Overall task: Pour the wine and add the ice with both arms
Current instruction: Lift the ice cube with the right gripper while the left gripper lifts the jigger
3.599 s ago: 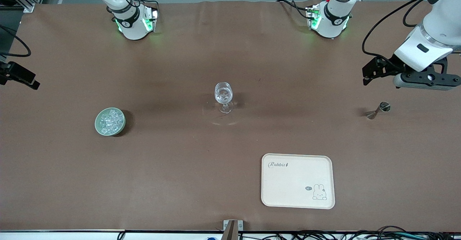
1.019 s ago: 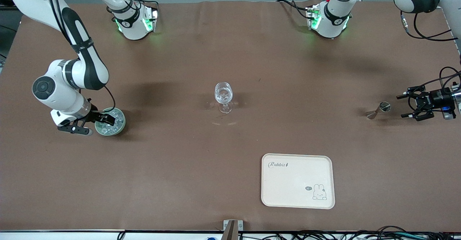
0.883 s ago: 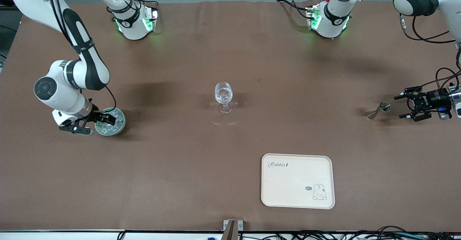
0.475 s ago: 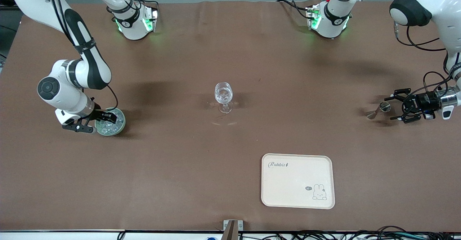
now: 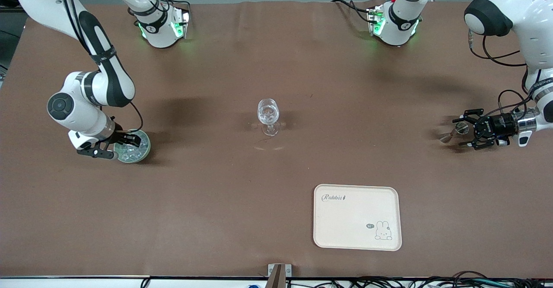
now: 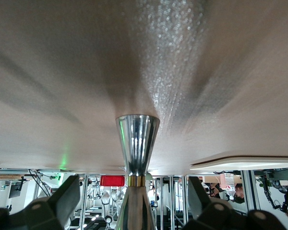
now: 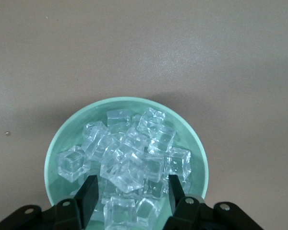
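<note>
Front view: the brown desk [image 5: 276, 193] carries a clear stemmed wine glass [image 5: 268, 116] at its middle. A cream tray with a rabbit drawing [image 5: 357, 217] lies nearer the camera than the glass, somewhat toward the left arm's end. A pale green round bowl [image 5: 135, 147] holding ice [image 5: 129, 150] stands toward the right arm's end. The right hand [image 5: 116, 143] is over the bowl's rim, its fingers apart above the cubes. At the left arm's end a small metal jigger [image 5: 453, 132] stands on the desk, and the left hand [image 5: 463, 129] reaches in level with it, its fingers spread to either side of the jigger without pinching it.

Left wrist view: the shiny double-cone jigger [image 6: 137, 148] fills the middle of the picture, standing between the two dark fingers [image 6: 55, 203] of the left hand [image 6: 134, 211], with a gap showing on each side. The edge of the tray [image 6: 245, 164] shows farther off.

Right wrist view: the bowl [image 7: 199, 158] sits right under the right hand [image 7: 129, 196], and the clear cubes of ice [image 7: 129, 160] lie inside it, below its rim. The black fingers [image 7: 89, 194] stand apart, dipping among the cubes at the bowl's edge; whether a cube is caught between them I cannot tell.
</note>
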`<state>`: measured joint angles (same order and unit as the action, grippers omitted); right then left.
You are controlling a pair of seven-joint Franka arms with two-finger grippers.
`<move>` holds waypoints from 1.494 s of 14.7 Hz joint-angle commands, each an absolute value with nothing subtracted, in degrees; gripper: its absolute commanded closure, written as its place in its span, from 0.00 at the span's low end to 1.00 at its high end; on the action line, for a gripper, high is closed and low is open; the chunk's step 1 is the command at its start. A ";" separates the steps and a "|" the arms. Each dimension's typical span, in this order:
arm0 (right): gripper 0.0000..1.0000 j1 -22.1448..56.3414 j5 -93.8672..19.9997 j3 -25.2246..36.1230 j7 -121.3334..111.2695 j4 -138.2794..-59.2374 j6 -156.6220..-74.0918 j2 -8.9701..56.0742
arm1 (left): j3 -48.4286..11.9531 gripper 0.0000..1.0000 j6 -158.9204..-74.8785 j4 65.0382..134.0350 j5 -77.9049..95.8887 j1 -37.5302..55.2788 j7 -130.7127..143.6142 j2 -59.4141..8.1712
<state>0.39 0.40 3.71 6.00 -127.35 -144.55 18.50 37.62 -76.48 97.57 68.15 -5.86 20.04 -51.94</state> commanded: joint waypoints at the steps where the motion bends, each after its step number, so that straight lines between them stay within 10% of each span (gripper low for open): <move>1: 0.39 1.05 -0.18 3.69 6.68 -128.23 -145.55 18.46 | 37.79 0.10 -75.32 97.99 69.17 -6.24 19.69 -52.21; 7: 0.49 1.05 -0.18 3.69 6.68 -128.32 -145.63 18.63 | 37.44 0.12 -75.41 98.88 70.75 -5.71 19.60 -52.21; 14: 0.91 0.97 -0.26 3.60 6.77 -127.79 -145.02 18.63 | 37.35 0.19 -75.50 99.05 70.75 -5.89 19.42 -52.21; 17: 0.92 0.88 -0.26 3.60 6.86 -127.62 -144.93 18.63 | 37.35 0.36 -75.50 99.05 70.75 -6.06 19.42 -52.29; 22: 0.93 0.97 -0.26 3.60 7.03 -127.36 -144.67 18.46 | 37.44 0.97 -75.24 98.62 70.32 -6.15 20.82 -52.03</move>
